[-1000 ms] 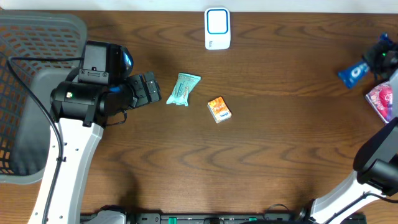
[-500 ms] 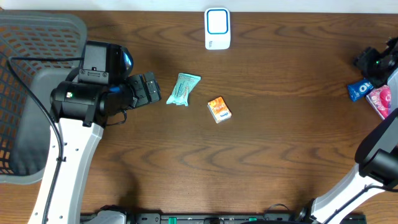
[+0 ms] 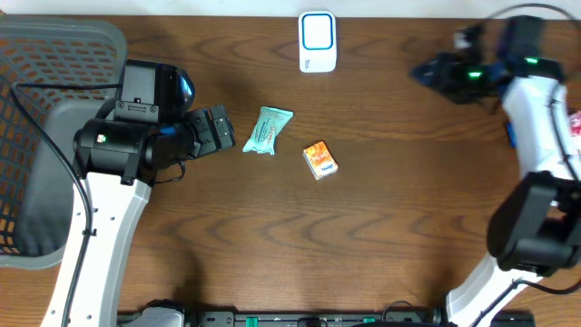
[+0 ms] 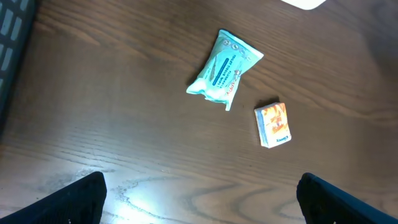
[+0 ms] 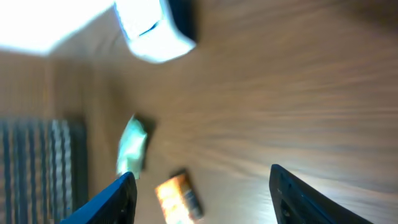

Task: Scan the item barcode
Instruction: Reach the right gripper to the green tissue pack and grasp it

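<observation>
Left jaws stand wide apart with nothing between them. In the left wrist view their two dark tips sit in the bottom corners over bare desk (image 4: 124,155). Beyond them, toward 12 o'clock, lies the teal packet (image 4: 224,68). The orange box (image 4: 273,124) lies at its 4 o'clock, near but not touching.

Right jaws are also apart and empty. The right wrist view is blurred, yet it alone looks across the desk: the white scanner (image 5: 152,28) is at 11 o'clock, and the packet and box are low at 7 o'clock.

Only the overhead view shows both arms at once. The left arm (image 3: 118,145) is at 9 o'clock of the desk, jaws pointing at the packet. The right arm (image 3: 536,100) is at 2 o'clock, the scanner at 12 o'clock by the far edge, and a grey basket (image 3: 54,54) at 10 o'clock. Neither packet nor box is held.
</observation>
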